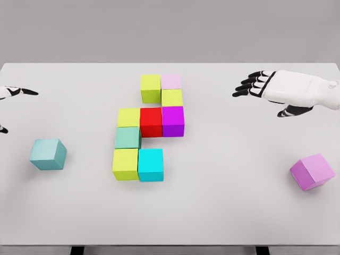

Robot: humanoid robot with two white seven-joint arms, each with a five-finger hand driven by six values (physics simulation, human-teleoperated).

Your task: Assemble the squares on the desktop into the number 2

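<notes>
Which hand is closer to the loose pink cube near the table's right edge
Right. The right hand hovers above and slightly left of the pink cube; the left hand sits across the table at the far left edge.

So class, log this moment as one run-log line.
left hand: idle, table edge | right hand: open, empty | loose: teal cube, pink cube

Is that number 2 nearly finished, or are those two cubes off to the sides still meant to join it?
Nine cubes already touch in a 2-like shape, from the yellow-green cube at the top to the cyan cube at the bottom. Neither the left hand nor the open right hand holds anything. The teal cube and the tilted pink cube lie apart; probably they finish the top and bottom rows.
</notes>
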